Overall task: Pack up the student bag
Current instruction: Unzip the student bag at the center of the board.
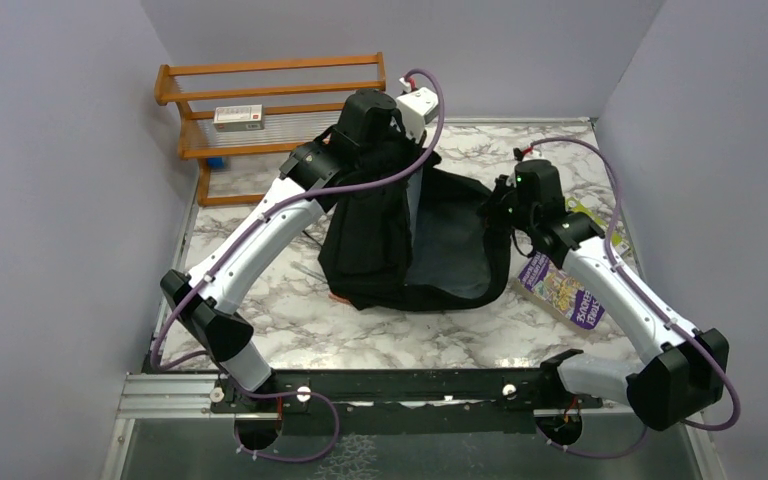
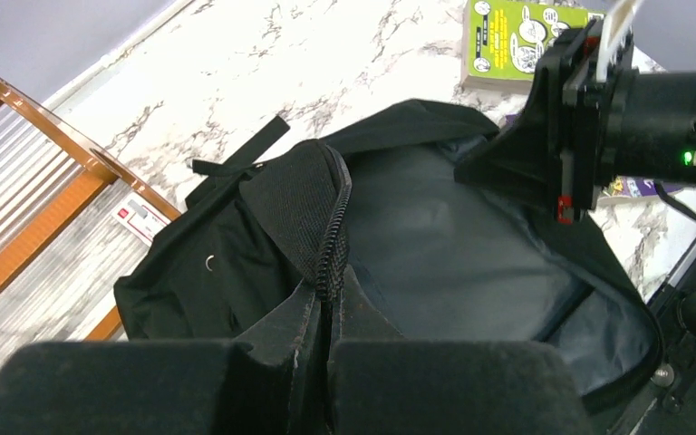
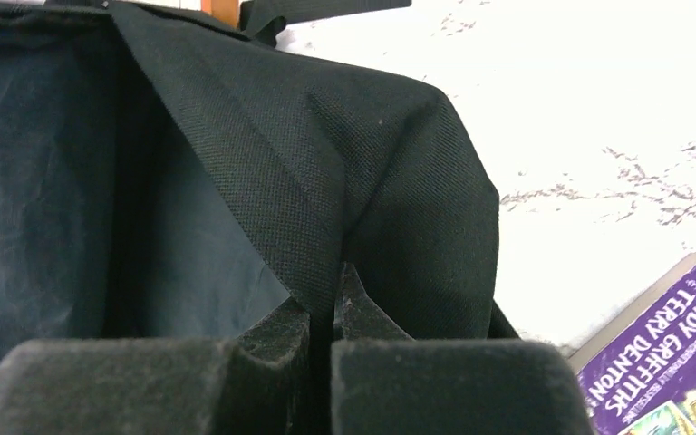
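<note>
Starting at the left, the wooden rack (image 1: 270,100) stands in the far left corner, out of play. My left gripper (image 2: 329,299) is clenched on the zipper edge of the student bag (image 1: 430,250), which sits mid-table, and holds that side raised. My right gripper (image 3: 333,299) is pinched shut on the fabric of the opposite rim. I judge that the two grips are there to spread the mouth and expose the grey lining for loading. From overhead the wrists hide both sets of fingers, and only the wrist views show the pinches. The left wrist view shows a green book (image 2: 517,41) past the bag. A purple book (image 3: 662,362) lies just right of it.
</note>
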{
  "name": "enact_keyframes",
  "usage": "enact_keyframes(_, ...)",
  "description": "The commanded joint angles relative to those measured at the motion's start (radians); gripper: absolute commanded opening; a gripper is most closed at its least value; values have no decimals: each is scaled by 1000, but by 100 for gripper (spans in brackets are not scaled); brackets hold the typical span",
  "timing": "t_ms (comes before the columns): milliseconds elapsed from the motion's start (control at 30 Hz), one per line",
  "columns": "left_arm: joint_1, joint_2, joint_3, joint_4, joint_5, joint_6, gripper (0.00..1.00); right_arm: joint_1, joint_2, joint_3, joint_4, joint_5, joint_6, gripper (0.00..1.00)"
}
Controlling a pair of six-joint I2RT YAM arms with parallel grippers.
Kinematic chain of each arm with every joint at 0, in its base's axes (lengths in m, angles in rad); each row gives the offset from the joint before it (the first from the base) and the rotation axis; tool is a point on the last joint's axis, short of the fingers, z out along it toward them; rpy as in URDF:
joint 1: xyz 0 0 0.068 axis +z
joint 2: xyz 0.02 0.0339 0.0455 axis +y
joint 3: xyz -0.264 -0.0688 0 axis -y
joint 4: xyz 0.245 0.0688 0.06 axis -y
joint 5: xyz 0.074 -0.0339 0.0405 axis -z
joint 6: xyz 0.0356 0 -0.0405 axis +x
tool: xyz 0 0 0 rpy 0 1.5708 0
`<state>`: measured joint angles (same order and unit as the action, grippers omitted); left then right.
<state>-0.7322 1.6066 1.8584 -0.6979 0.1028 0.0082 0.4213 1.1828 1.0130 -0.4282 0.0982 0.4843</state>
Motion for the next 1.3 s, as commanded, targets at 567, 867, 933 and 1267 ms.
enact_keyframes(567, 59, -58, 79, -57, -90, -3, 0, -101, 78, -24, 111, -442, 0, 0)
enact_keyframes(867, 238, -174, -394, 161, 41, -52, 0, -102, 223, -102, 156, -295, -35, 1)
enact_keyframes(933, 267, -172, -468, 217, 54, -49, 0, -101, 230, -115, 170, -260, -36, 0)
enact_keyframes(1267, 336, -26, -616, 340, 53, -34, 16, -102, 184, -160, 210, -267, -67, 21)
